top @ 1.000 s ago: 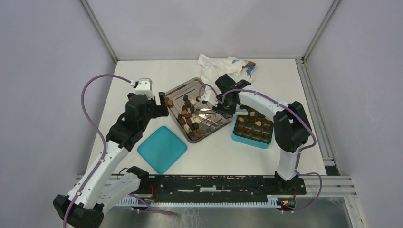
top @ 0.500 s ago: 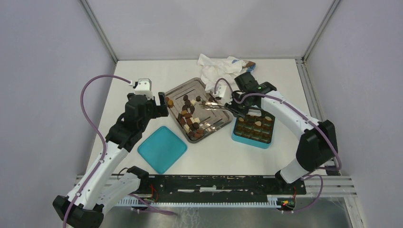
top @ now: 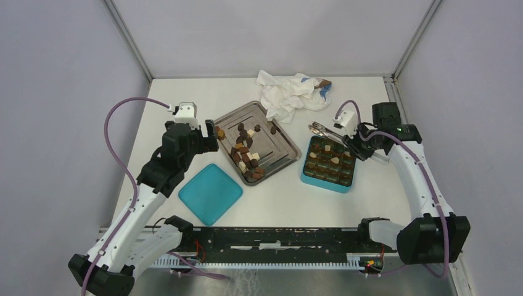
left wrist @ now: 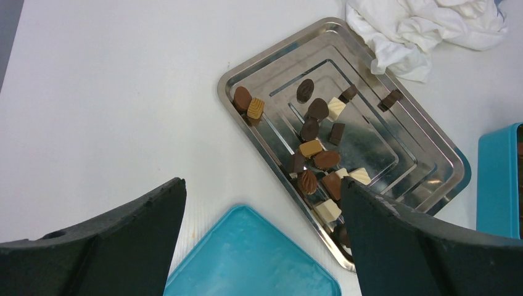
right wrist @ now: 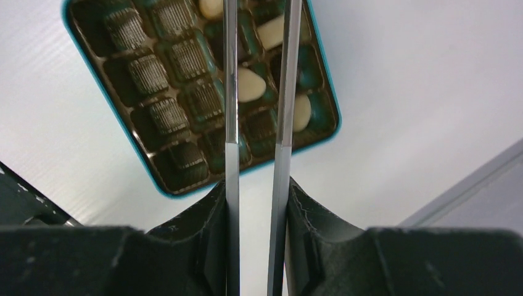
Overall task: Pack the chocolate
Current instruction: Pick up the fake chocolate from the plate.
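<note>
The right gripper's [right wrist: 256, 206] jaws pinch slim steel tweezers [top: 324, 129] over the teal compartmented box [top: 306, 176], right of centre. I cannot tell whether the tips carry a piece. A loose hold could drop one into a filled cell or onto the white desk [top: 185, 98].

The left gripper's [left wrist: 262, 185] jaws are spread wide above the steel tray [left wrist: 228, 80], centre, which holds the loose chocolate [top: 245, 155]. A crumpled white cloth [top: 280, 95] lies against the tray's upper corner. A teal lid [top: 210, 193] sits lower left.

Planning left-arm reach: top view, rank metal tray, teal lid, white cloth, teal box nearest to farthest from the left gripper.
From the left gripper:
1. metal tray, right beside it
2. teal lid, toward the bases
3. white cloth, back centre
4. teal box, far right
</note>
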You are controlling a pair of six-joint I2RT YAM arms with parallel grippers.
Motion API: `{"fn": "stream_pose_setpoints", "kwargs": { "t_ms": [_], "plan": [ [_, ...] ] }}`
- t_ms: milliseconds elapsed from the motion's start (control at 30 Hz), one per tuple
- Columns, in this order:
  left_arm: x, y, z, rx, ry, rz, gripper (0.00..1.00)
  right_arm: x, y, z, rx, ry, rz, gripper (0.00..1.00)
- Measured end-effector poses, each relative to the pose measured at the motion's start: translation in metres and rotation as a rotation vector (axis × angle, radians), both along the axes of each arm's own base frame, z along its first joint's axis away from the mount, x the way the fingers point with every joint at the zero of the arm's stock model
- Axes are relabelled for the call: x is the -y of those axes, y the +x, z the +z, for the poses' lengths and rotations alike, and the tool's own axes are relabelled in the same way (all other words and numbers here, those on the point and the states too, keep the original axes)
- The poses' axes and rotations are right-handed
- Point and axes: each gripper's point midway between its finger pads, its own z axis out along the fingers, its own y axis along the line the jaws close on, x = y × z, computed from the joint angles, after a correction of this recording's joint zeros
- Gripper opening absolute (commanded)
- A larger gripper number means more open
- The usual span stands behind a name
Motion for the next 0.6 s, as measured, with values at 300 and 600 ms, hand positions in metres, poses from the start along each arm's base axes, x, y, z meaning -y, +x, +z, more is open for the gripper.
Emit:
{"fn": "stream_pose_setpoints", "kwargs": {
  "t_ms": [300,600],
  "plan": [
    [0.0,0.0,0.0,0.0,0.0,0.0,0.99,0.064,-0.043,-0.005,-0.034,-0.076,-0.114,0.08],
    [0.003,-0.001,0.0,-0.003,-0.007,-0.016,0.99,0.1,-0.084,-0.012,-0.062,-0.16,-0.169,0.08]
  ]
}}
